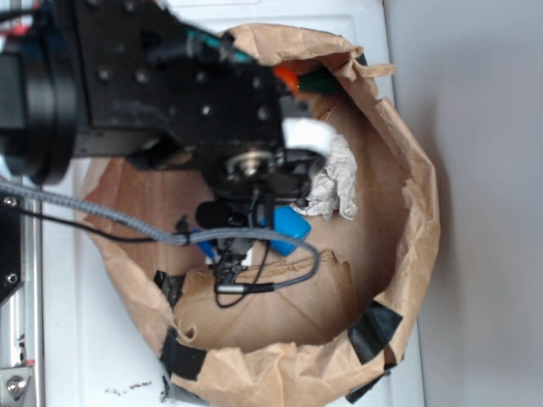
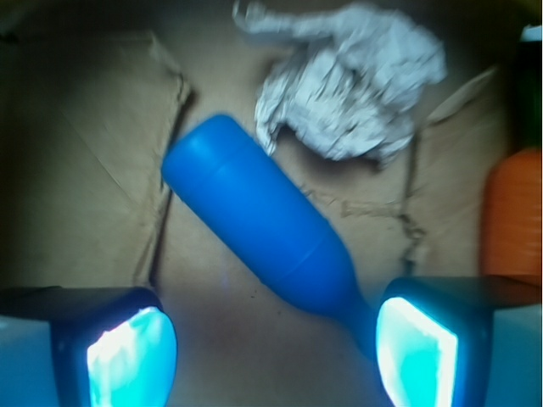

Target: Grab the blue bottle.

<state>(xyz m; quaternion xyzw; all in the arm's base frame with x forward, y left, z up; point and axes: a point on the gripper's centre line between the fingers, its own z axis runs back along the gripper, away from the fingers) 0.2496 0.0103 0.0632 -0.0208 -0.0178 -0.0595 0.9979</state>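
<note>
Plastic, smooth and bright, the blue bottle (image 2: 254,225) lay on its side on the brown paper floor of a crumpled paper bag (image 1: 407,170), running in the wrist view from its wide base at upper centre down to its narrow neck at lower right. The end effector (image 2: 271,348) was released, its two glowing pads (image 2: 127,356) spread wide at the bottom corners of that view, with the neck just beside, perhaps touching, the right-hand pad. A crumpled white wad of paper (image 2: 348,85) sat near the bottle's base at the top of the frame, and an orange toy carrot (image 2: 513,212) stood at the right edge. In the exterior view the black arm hid most of the bottle, leaving only a blue patch at centre. It looked light, stiff and hollow (and probably slippery, so it could roll or squirt out). The wider cylindrical body seemed the safer place to take hold, across its width, rather than the tapering neck.
</note>
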